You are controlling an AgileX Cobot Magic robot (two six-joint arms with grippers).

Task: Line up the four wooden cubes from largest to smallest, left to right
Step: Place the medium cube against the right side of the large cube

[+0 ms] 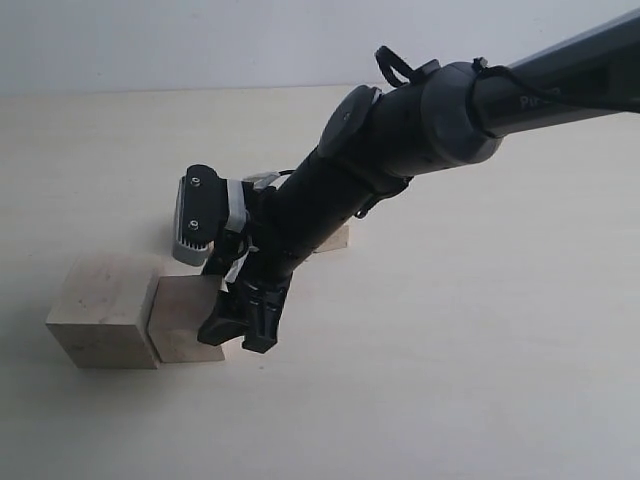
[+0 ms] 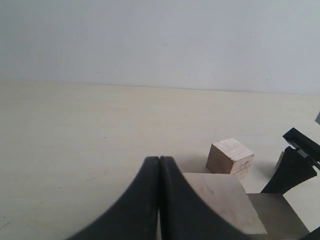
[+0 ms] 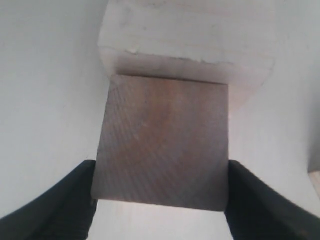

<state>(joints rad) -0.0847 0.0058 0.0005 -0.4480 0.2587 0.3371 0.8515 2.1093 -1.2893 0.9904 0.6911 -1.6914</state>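
The largest cube (image 1: 100, 310) sat at the left end of the table (image 1: 470, 390), where the row should begin. The second-largest cube (image 1: 183, 318) stood on the table with its side against the largest one's right face. My right gripper (image 1: 240, 325), reaching across the middle, was around this second block. In the right wrist view its two fingers (image 3: 55, 205) were spread to the block's width and lay against opposite sides. I saw no gap there, so I took the block as pinched.

I judged the step in hand to be seating the second block, with half the row made. The next move called for letting go without nudging the pair and lifting straight up. After that I would go for the larger of the two blocks not yet placed.

Those two lay behind the row. One small cube (image 2: 230, 157) showed plainly in the left wrist view, turned at an angle to the row and apart from it. Another cube (image 1: 336, 238) peeped out from behind my right arm in the exterior view. I could not tell which of them was the smaller, since no view showed both whole.

My left gripper (image 2: 159, 167) held nothing. Its fingers were pressed together, well above the table.
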